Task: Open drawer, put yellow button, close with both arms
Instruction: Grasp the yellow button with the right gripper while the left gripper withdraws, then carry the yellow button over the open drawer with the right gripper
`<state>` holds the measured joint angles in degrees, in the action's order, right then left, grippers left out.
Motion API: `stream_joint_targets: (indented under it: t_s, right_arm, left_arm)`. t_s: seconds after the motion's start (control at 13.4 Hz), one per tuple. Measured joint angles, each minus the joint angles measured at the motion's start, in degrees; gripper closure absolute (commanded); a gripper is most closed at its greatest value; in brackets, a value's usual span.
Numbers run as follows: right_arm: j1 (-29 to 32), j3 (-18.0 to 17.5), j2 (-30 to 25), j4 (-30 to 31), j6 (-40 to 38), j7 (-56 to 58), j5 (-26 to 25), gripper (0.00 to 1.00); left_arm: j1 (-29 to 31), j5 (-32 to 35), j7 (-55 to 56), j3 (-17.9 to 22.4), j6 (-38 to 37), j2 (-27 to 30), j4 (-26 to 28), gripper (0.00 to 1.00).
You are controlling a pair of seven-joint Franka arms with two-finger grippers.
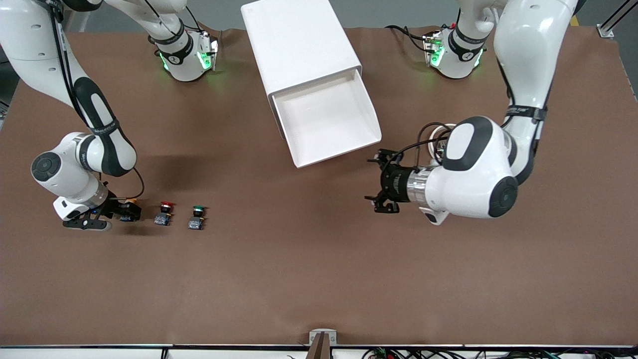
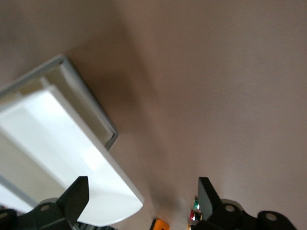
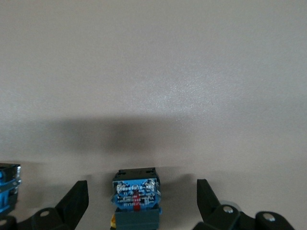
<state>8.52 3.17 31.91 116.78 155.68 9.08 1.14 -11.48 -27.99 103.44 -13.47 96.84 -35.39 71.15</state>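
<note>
The drawer [image 1: 326, 122] stands pulled out of the top of the white cabinet [image 1: 298, 42], its white tray bare. That cabinet is our landmark, sitting between the two arm bases.

The left gripper [image 1: 381, 182] hangs in the air just off the drawer's front corner, toward the left arm's end of the table and nearer the front camera than the cabinet. Its fingers [image 2: 76, 194] are spread wide and grip nothing; the left wrist view looks past them to the drawer front [image 2: 86, 177] close by, apart from both fingers.

Well away from the cabinet, toward the right arm's end of the table and nearer the front camera, the right gripper [image 1: 117, 212] is down at the table. Its fingers [image 3: 76, 199] are spread, with the yellow button [image 3: 135, 199] lying between them, touching neither. Only a sliver of its yellow cap [image 1: 131, 201] peeks out in the front view.

In the same row, closer to the cabinet's side, comes the red button [image 1: 164, 213], then the green button [image 1: 197, 218], each standing apart.
</note>
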Motion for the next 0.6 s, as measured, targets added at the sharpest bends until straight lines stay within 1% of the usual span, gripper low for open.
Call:
stream_joint_targets:
  t_s: [0.07, 0.15, 0.22, 0.3, 0.45, 0.6]
  right_arm:
    - [0.0, 0.0, 0.1, -0.1, 0.0, 0.0, 0.0, 0.34]
    - [0.0, 0.0, 0.1, -0.1, 0.0, 0.0, 0.0, 0.71]
    - [0.0, 0.0, 0.1, -0.2, -0.2, 0.0, 0.0, 1.00]
    - [0.0, -0.1, 0.1, -0.2, -0.8, 0.0, 0.0, 1.00]
    - [0.0, -0.2, 0.1, -0.4, -1.6, 0.0, 0.0, 1.00]
    - [0.0, -0.2, 0.1, -0.9, -2.6, 0.0, 0.0, 1.00]
  left_arm:
    - [0.7, 2.0, -4.8, 0.2, 0.0, 0.8, 0.0, 0.00]
    - [1.7, 3.9, -9.2, 0.3, 0.0, 1.7, 0.0, 0.00]
    - [2.9, 6.0, -13.8, 0.3, -0.6, 2.4, 0.0, 0.00]
    - [4.3, 9.0, -19.2, 0.4, -2.8, 2.9, 0.0, 0.00]
    - [6.4, 17.1, -31.5, 0.4, -6.8, 3.7, 0.0, 0.00]
    - [7.2, 25.0, -42.6, 0.4, -7.6, 5.4, 0.0, 0.00]
